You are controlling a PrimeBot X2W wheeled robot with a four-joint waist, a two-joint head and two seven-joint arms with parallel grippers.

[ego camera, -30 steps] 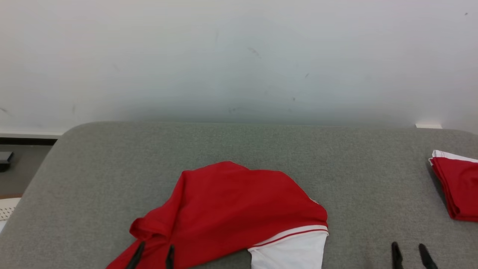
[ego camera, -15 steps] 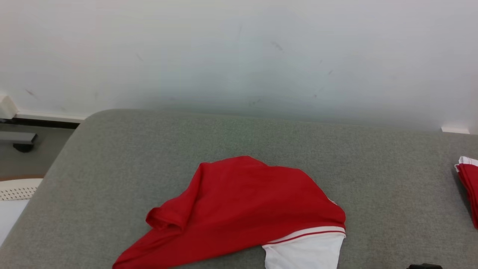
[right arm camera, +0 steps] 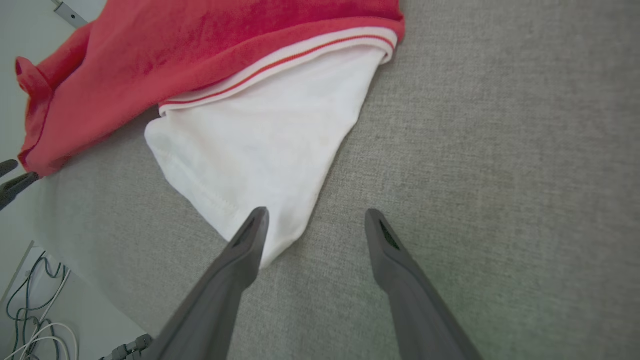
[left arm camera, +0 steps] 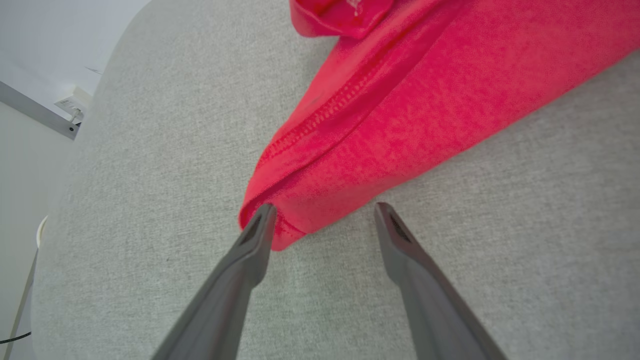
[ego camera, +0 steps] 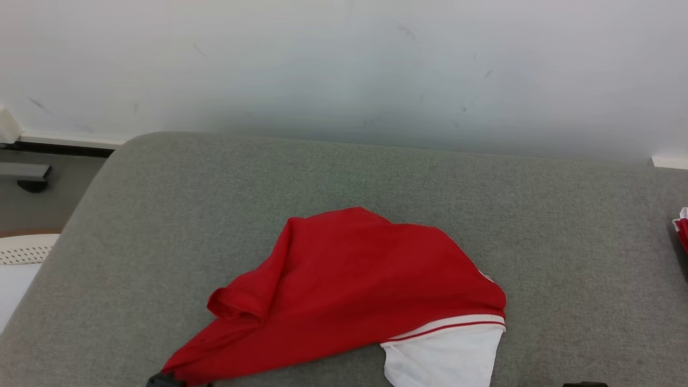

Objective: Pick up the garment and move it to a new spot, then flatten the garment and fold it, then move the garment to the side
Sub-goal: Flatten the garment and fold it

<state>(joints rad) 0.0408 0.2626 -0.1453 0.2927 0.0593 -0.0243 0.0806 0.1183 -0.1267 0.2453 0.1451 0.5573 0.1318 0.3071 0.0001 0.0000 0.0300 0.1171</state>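
I'm seeing my left claw [left arm camera: 325,207] hanging wide open at 7 o'clock of the garment [ego camera: 349,279], one finger [left arm camera: 256,237] right at the red hem, nothing gripped. Garment is lying crumpled toward 6 o'clock on the grey bench [ego camera: 161,215], red body up, white sleeve [ego camera: 441,360] sticking out at 5 o'clock. My right claw [right arm camera: 316,213] is hovering open too, one finger over the sleeve tip, holding nothing. Another red cloth [ego camera: 682,234] is peeking in at 3 o'clock.
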